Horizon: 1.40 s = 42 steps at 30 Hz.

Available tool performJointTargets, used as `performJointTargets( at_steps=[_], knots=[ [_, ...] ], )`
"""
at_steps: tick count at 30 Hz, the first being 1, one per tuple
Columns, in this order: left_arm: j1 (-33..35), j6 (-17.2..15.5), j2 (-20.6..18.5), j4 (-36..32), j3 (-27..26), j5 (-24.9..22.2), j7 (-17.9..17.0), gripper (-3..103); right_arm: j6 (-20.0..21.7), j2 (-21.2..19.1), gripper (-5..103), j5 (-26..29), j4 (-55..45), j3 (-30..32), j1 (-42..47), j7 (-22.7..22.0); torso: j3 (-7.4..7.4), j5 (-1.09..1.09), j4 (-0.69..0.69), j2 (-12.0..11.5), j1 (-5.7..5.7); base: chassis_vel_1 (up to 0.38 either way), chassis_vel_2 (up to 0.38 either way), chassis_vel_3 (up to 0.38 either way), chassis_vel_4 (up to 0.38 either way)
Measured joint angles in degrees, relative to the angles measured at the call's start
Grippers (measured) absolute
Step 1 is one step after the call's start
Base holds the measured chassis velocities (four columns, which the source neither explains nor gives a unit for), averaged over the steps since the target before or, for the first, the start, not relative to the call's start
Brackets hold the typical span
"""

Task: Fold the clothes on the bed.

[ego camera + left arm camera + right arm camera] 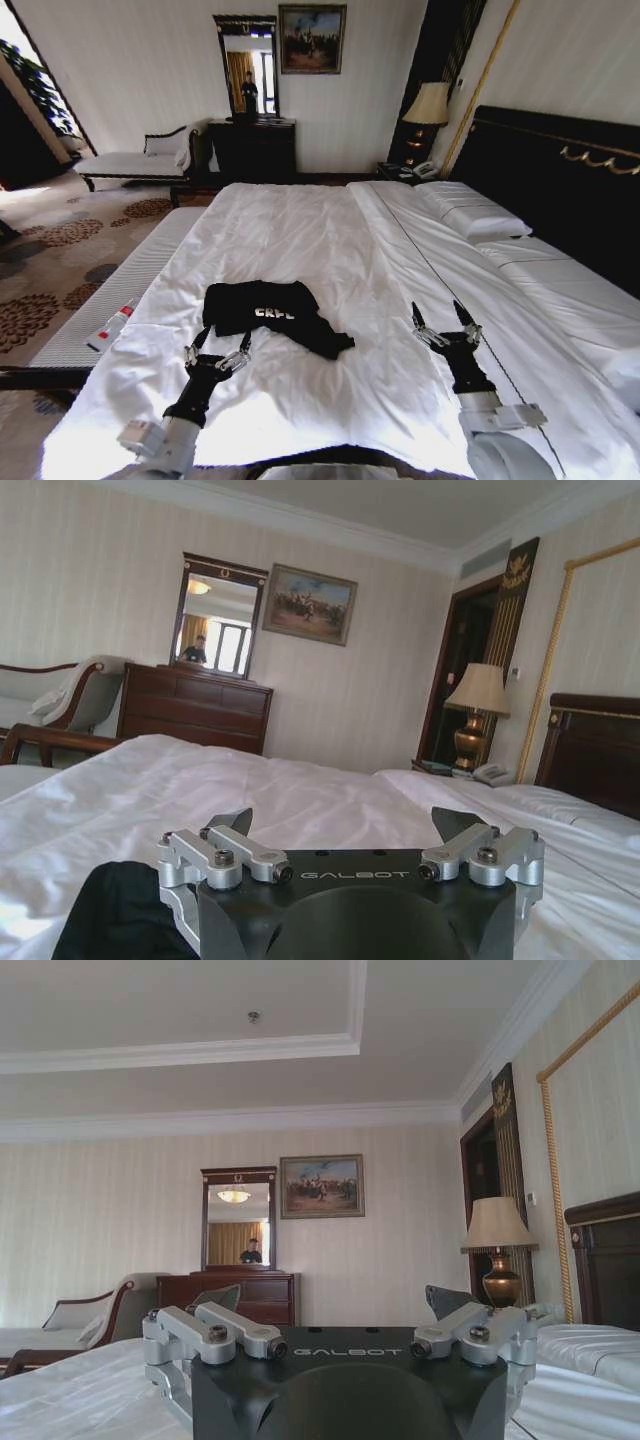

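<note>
A black T-shirt (pixel 272 314) with white chest lettering lies crumpled on the white bed (pixel 330 260), near its foot and left of centre. My left gripper (pixel 220 343) hovers open just in front of the shirt's near edge, holding nothing. The shirt's black cloth (pixel 120 910) shows beside that gripper (pixel 345 825) in the left wrist view. My right gripper (pixel 440 315) is open over bare sheet, well right of the shirt. The right wrist view shows this gripper (pixel 335 1300) open and level above the bed.
A narrow white bench (pixel 120 290) runs along the bed's left side with a small tube (pixel 112 327) on it. Pillows (pixel 470 210) and a dark headboard (pixel 560 180) are on the right. A dresser (pixel 252 148), a chaise (pixel 140 160) and a lamp (pixel 428 105) stand beyond.
</note>
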<state>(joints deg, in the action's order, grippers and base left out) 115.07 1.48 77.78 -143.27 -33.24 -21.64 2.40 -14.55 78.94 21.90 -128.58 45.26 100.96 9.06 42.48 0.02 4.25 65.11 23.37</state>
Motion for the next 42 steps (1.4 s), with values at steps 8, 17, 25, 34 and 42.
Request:
performJointTargets(
  at_steps=[8, 17, 25, 34, 42],
  knots=[
    [-0.9, 1.6, 3.1, 0.0, -0.6, -2.4, 0.5, 100, -0.3, 0.4, 100, 0.0, 0.3, -0.3, -2.4, 0.4, 0.0, -0.02, 0.01, 0.0, 0.0, 0.0, 0.0, 0.0, 0.0],
    [-0.7, 2.7, 4.5, 0.0, -1.3, -1.0, 0.1, 100, -0.7, 0.5, 100, -0.2, 1.8, -1.2, -4.1, 0.6, 0.0, -0.02, 0.01, 0.0, 0.0, 0.0, 0.0, 0.0, 0.0],
    [-0.2, 4.2, 4.8, 0.0, -2.7, 0.0, -0.1, 100, -0.9, 1.4, 100, -1.7, 2.2, -1.9, -4.8, 1.1, 0.0, -0.02, 0.01, 0.0, 0.0, 0.0, 0.0, 0.0, 0.0],
    [-0.4, 4.6, 5.2, 0.0, -2.2, 0.5, -0.2, 100, -1.0, 2.0, 100, -2.4, 2.6, -1.9, -4.7, 1.3, 0.0, -0.02, 0.01, 0.0, 0.0, 0.0, 0.0, 0.0, 0.0],
    [-0.4, 4.9, 5.8, 0.0, -2.5, 0.7, -0.4, 100, -1.0, 1.4, 100, -2.2, 2.6, -1.6, -4.9, 1.3, 0.0, -0.02, 0.01, 0.0, 0.0, 0.0, 0.0, 0.0, 0.0]
  ],
)
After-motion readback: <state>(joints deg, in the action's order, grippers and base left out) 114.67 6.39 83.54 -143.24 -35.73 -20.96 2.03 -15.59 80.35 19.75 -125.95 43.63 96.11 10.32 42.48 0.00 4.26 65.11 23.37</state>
